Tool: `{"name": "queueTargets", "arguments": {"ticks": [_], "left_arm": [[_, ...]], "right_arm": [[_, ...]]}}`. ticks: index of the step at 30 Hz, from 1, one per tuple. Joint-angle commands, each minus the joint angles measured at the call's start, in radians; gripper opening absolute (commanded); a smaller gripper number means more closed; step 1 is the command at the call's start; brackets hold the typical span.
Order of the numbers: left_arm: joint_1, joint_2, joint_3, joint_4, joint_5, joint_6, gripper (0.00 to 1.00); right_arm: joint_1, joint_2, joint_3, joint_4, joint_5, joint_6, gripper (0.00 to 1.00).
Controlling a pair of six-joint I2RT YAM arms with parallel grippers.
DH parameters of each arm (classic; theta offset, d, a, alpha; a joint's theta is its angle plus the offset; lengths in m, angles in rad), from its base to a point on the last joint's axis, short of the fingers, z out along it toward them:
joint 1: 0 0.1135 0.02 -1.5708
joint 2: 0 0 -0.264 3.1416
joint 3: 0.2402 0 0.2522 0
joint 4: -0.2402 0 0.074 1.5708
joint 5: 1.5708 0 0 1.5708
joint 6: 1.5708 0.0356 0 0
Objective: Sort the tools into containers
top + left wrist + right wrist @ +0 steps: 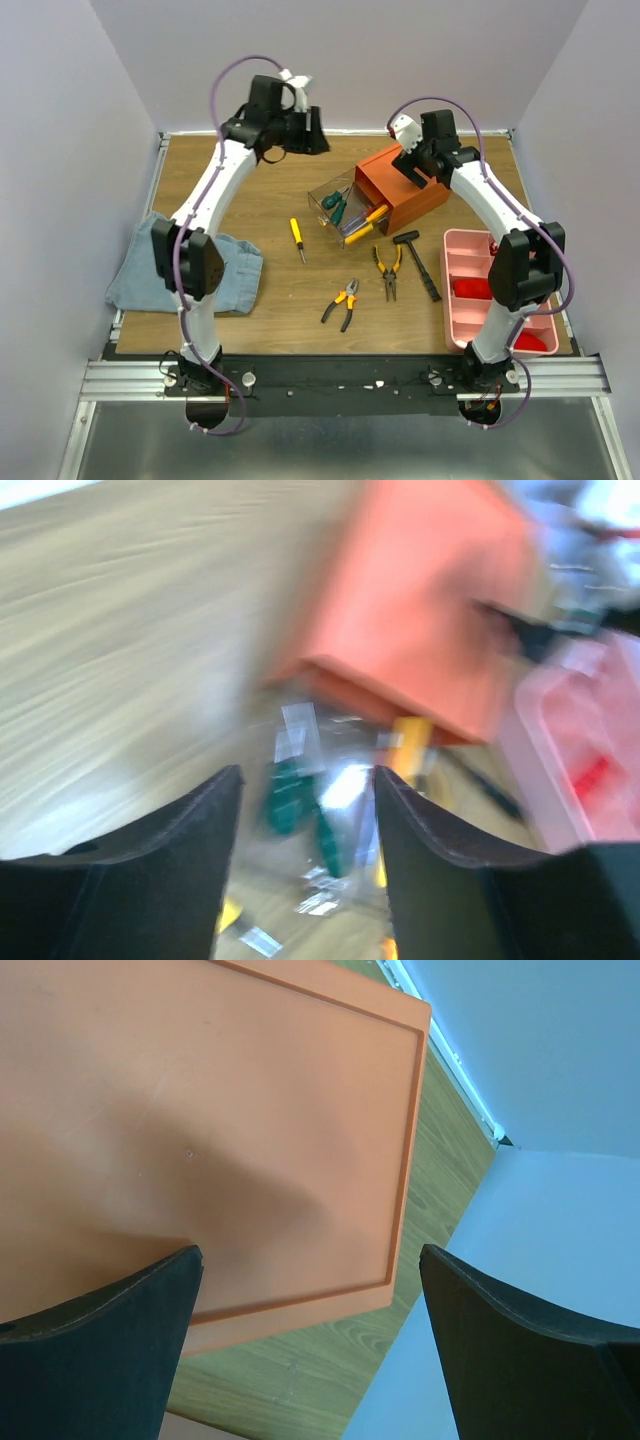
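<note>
Both jaws apart, holding nothing. Left gripper point(305, 780) hovers over open wooden desk point(280, 290) near the clear plastic drawer point(330, 205); right gripper point(310, 1252) is above the far edge of the orange box-shaped cabinet point(400, 187).

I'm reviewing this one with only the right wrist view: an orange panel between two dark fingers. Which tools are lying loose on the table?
Observer: Four. A yellow screwdriver, near pliers, far pliers and a black hammer.
Operator: Is any drawer open?
Observer: Yes. One clear drawer is pulled out of the orange cabinet, with a green-handled screwdriver inside.
Operator: What about the left arm?
Observer: Its left fingers are open, with nothing between them.
</note>
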Motion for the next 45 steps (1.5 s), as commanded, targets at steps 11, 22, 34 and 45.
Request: {"name": "queueTargets", "arguments": {"ticks": [11,22,34,45], "left_arm": [[0.133,-0.026,-0.477,-0.039,-0.131,-0.219,0.64],[0.077,0.144,-0.367,-0.148,-0.245,-0.154,0.63],[0.082,0.181,-0.379,-0.226,-0.307,-0.134,0.56],[0.26,0.0,-0.324,-0.022,-0.025,-0.182,0.0]], "right_arm": [[0.017,0.071,-0.065,-0.19,-0.034,0.012,1.0],[0.017,0.066,-0.07,-0.187,-0.025,0.002,1.0],[0.019,0.054,-0.094,-0.178,-0.018,-0.013,1.0],[0.019,0.051,-0.096,-0.173,-0.018,-0.018,1.0]]}}
